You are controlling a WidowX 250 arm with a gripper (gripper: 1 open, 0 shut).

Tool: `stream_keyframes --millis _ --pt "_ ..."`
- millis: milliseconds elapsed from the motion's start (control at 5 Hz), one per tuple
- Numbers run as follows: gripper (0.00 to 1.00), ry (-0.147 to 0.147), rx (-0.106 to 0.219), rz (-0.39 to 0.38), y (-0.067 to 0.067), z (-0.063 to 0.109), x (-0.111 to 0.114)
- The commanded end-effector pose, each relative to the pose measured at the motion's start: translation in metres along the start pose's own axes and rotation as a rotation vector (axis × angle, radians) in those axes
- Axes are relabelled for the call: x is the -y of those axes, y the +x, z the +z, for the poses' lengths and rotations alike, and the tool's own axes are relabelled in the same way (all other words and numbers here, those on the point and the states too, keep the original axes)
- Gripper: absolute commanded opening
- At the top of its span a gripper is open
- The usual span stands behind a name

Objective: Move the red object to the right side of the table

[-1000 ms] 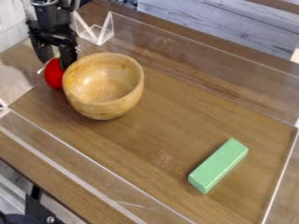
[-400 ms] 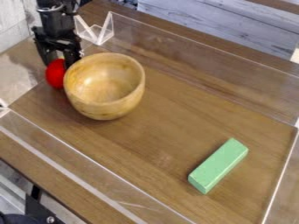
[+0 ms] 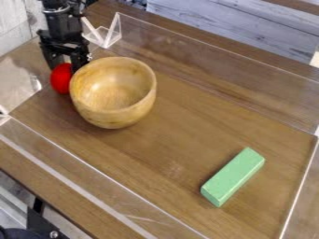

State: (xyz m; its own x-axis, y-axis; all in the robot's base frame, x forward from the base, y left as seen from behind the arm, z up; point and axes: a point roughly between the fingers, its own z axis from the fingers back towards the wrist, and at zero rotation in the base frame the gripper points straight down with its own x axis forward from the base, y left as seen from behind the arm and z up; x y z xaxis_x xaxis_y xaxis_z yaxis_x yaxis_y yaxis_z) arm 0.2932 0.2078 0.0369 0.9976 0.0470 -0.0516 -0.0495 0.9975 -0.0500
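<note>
The red object, a small rounded strawberry toy, lies on the table at the far left, tucked against the left side of the wooden bowl. The bowl's rim and my fingers hide part of it. My gripper points straight down just above the strawberry. Its dark fingers stand apart, open, with one on each side of the toy's top. Nothing is gripped.
A green rectangular block lies near the right front corner. Clear acrylic walls edge the tabletop, and a clear bracket stands at the back left beside my arm.
</note>
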Motion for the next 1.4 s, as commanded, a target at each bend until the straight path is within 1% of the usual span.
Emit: stream_keyframes --millis 0,200,400,600,800,1000,1200 --pt "1.00 0.015 0.037 -0.001 0.009 0.012 -0.004" --pt "0.00 0.022 0.048 -0.002 0.009 0.018 -0.001" --pt "0.00 0.041 0.081 -0.009 0.010 0.038 0.008" --pt "0.00 0.064 0.128 -0.023 0.012 0.064 0.022" --pt "0.00 0.079 0.185 -0.055 0.022 0.090 0.052" --pt "0.00 0.073 0.220 -0.104 0.032 0.104 0.092" --pt "0.00 0.067 0.235 -0.129 0.036 0.109 0.123"
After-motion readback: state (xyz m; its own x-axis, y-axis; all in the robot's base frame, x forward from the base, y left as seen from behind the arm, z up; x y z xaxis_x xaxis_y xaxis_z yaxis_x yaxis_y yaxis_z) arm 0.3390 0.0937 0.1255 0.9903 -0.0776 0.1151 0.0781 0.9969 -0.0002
